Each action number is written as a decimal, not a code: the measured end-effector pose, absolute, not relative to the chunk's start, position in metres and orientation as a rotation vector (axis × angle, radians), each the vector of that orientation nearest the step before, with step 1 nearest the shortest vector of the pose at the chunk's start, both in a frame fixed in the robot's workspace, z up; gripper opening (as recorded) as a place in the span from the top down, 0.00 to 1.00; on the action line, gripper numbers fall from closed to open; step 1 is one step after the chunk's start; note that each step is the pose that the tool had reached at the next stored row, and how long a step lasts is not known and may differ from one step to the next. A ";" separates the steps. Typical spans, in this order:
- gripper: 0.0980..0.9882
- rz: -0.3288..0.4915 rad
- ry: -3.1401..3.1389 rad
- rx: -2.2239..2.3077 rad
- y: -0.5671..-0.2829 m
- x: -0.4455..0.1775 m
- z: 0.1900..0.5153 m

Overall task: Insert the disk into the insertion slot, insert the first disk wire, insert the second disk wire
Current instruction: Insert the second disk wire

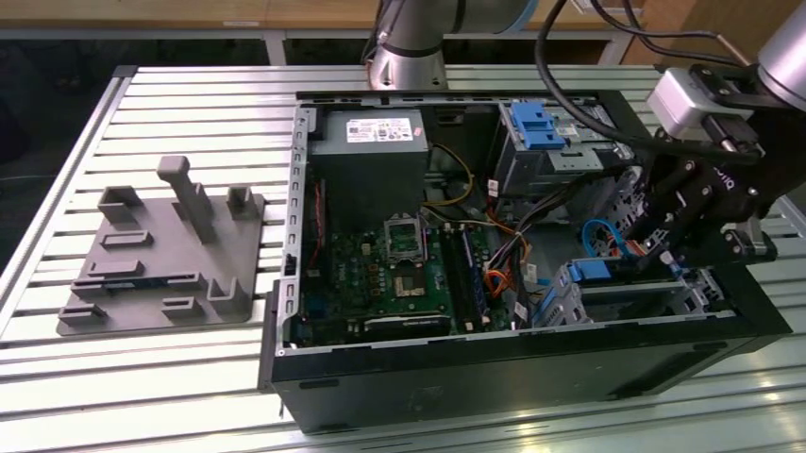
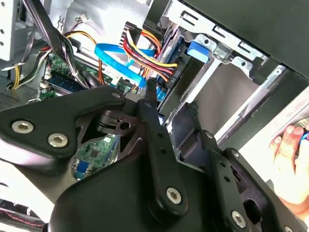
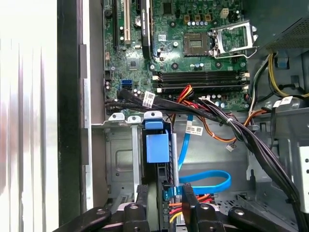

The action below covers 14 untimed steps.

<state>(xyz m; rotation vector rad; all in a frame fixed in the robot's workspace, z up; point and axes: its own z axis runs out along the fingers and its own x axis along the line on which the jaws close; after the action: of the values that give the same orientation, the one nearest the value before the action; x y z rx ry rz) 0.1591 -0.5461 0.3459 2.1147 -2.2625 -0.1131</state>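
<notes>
Our gripper point(image 3: 165, 189) hangs with its jaws spread, and we see nothing pinched between them. In the first wrist view the gap holds the end connector of the blue flat cable point(image 3: 205, 181) and a bunch of red, yellow and black power wires point(image 3: 175, 212), both just at the rear end of the disk point(image 3: 157, 145). The disk already stands on edge inside the insertion slot point(image 3: 120, 159), its blue carrier tab showing at the mouth of the cage. We therefore judge the first step done and a wire step in hand. We cannot tell whether either plug is seated yet. This step seems to call for a plug lined up square with its socket on the disk and a short, straight push, with the black cable bundle point(image 3: 251, 140) kept clear of the jaws. As for writing, the power supply point(image 1: 377, 142) carries a white label and several cables wear white tags, but we can make out no words on them. A person's hand point(image 2: 289, 159) rests just outside the case point(image 1: 504, 368).
</notes>
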 end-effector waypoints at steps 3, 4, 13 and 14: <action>0.65 -0.113 -2.262 2.115 -0.546 0.159 0.354; 0.65 -0.113 -2.262 2.115 -0.546 0.159 0.358; 0.80 -0.113 -2.263 2.115 -0.543 0.159 0.386; 0.87 -0.113 -2.263 2.115 -0.542 0.159 0.390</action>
<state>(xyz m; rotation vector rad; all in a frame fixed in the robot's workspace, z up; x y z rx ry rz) 0.1591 -0.5418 0.3900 2.1147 -2.2633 -0.1126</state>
